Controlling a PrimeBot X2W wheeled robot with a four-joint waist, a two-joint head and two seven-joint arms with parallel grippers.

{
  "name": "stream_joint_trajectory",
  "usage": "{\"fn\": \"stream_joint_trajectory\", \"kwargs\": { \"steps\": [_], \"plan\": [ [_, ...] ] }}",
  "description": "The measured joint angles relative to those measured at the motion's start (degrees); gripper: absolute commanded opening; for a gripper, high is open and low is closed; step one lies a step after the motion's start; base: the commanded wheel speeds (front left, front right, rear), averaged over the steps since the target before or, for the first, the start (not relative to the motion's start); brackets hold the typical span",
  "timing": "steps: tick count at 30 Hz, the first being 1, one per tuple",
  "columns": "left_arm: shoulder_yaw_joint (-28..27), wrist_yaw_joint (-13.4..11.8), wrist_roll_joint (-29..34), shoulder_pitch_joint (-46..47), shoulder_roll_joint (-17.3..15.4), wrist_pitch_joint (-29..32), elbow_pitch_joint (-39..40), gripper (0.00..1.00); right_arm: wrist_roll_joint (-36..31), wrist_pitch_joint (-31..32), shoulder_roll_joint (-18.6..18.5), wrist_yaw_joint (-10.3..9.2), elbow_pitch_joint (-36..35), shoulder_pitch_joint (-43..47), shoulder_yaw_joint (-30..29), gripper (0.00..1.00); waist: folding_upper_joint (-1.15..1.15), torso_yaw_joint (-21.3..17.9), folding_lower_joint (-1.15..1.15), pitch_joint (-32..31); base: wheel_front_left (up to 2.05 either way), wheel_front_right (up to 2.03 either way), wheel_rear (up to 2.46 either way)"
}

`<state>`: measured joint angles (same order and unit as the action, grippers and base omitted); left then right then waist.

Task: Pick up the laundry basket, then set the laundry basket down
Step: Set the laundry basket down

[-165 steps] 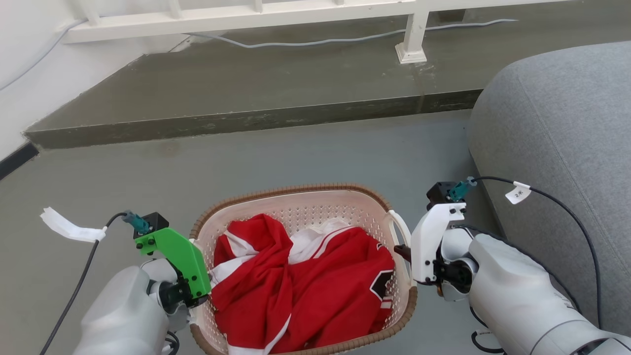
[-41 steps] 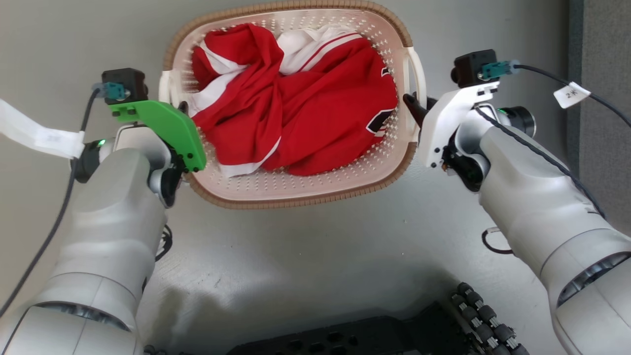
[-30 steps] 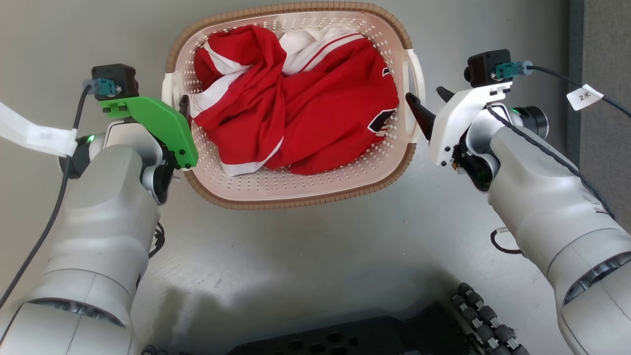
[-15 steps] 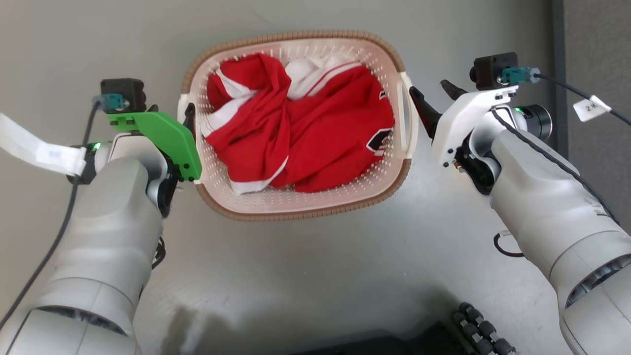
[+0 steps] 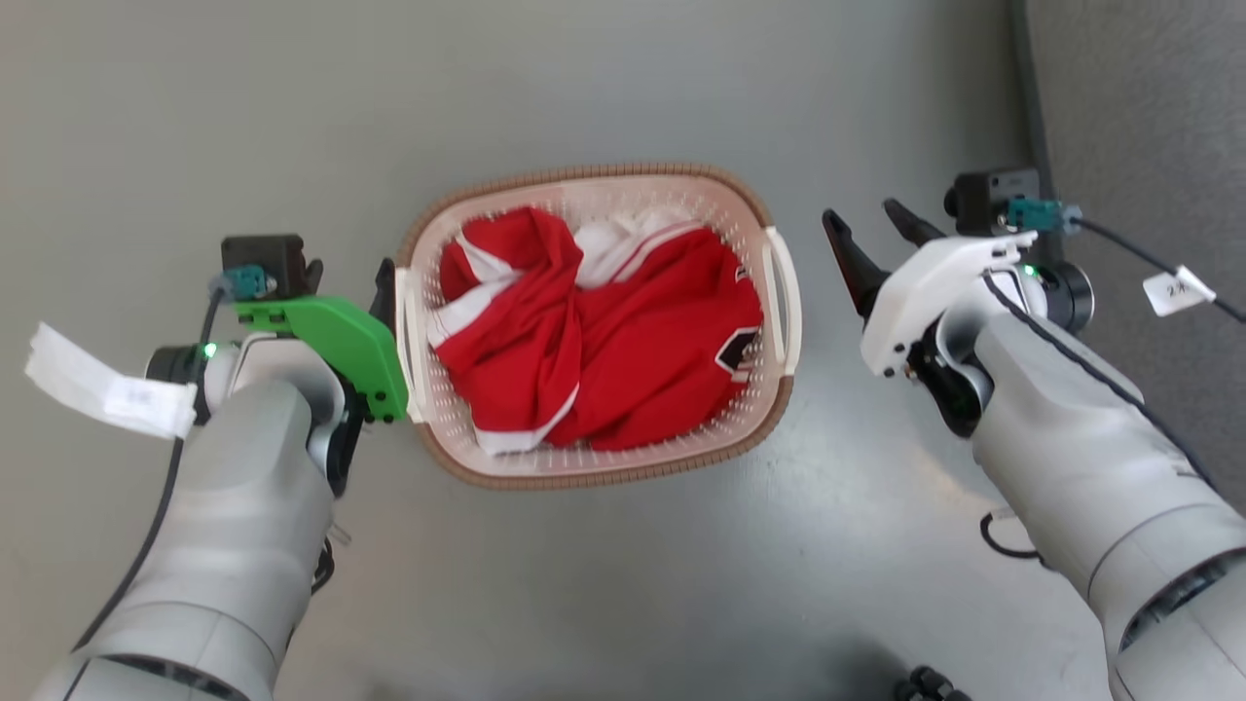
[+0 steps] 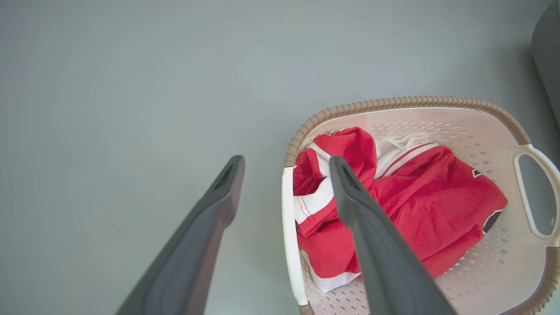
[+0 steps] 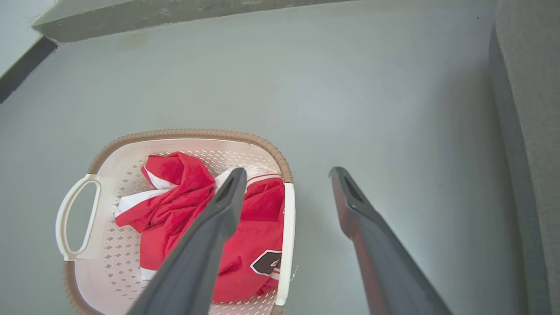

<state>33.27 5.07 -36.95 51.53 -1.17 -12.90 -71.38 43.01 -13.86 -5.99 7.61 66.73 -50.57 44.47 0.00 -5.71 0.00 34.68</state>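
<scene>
Flanking laundry basket (image 5: 594,471): left gripper (image 6: 285,165), right gripper (image 5: 860,214), both spread, empty; grey sofa (image 5: 1134,107) right.

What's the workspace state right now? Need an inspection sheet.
Surface: grey floor, smooth with a slight sheen.
Job's things: laundry basket upright on the floor, with a red and white shirt bunched inside.
Clutter: nothing seen.
Grippers: left gripper open; in its wrist view the jaws frame the basket's left handle, contact cannot be told. Right gripper open, apart from the right handle.
Cables: left wrist cable and right wrist cable, black, each with a white tag.
Surroundings: grey couch on the right; raised step beyond the basket.
</scene>
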Motion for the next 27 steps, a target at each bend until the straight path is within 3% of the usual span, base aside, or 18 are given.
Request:
{"fn": "stream_joint_trajectory", "kwargs": {
  "steps": [10, 13, 27],
  "plan": [
    [0.68, -0.63, 2.38, -4.18, -0.83, -1.35, 2.05, 1.0, -0.87, -0.48, -0.46, -1.46, -1.58, 3.59, -0.36, 1.0, 0.0, -0.05, 0.0, -8.06, 0.0, 0.0, 0.0],
    [0.23, -1.68, 2.45, -5.59, -1.48, -1.53, 4.08, 1.0, -1.08, -0.48, -1.57, -3.21, -5.34, 4.42, -2.57, 1.0, 0.0, -0.13, 0.0, -11.29, 0.0, 0.0, 0.0],
    [-5.04, -8.39, 6.08, -11.1, -5.04, -1.52, 22.2, 1.0, -4.67, -0.49, -5.44, -7.82, -19.11, 10.34, -10.49, 1.0, 0.0, -0.16, 0.0, -21.42, 0.0, 0.0, 0.0]
  ]
}}
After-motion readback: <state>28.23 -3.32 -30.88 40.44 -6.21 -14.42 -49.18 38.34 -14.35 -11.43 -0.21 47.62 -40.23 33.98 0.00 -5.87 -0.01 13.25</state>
